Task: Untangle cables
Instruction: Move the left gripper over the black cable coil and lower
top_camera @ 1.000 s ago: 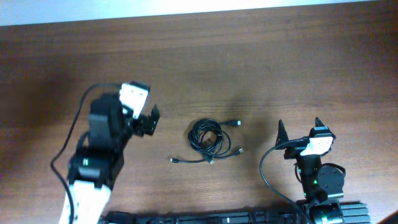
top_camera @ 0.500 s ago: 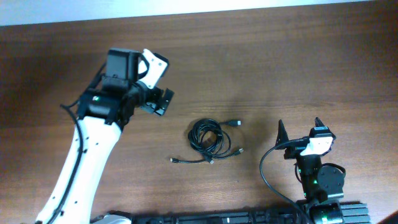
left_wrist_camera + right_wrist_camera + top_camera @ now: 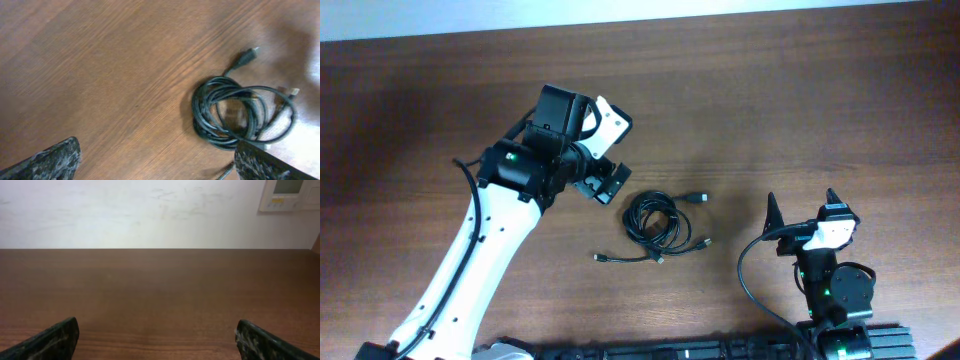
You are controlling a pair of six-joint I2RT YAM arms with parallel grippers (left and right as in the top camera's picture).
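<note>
L gripper [image 3: 603, 184], fingers spread wide & empty, hovers over brown wooden table [image 3: 770, 100] w/ thin black cables [image 3: 655, 220], a loose coiled bundle w/ small plug ends, lying flat just ahead of its fingers, while R gripper [image 3: 801, 203], also wide apart & empty, sits well apart from bundle.

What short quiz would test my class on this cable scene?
1. Fill in: the left tool and right tool both stand ____.
2. Which tool is nearer the cables? A) left B) right
3. True or false: a tool grips the cables.
Key: 1 open; 2 A; 3 false.
</note>
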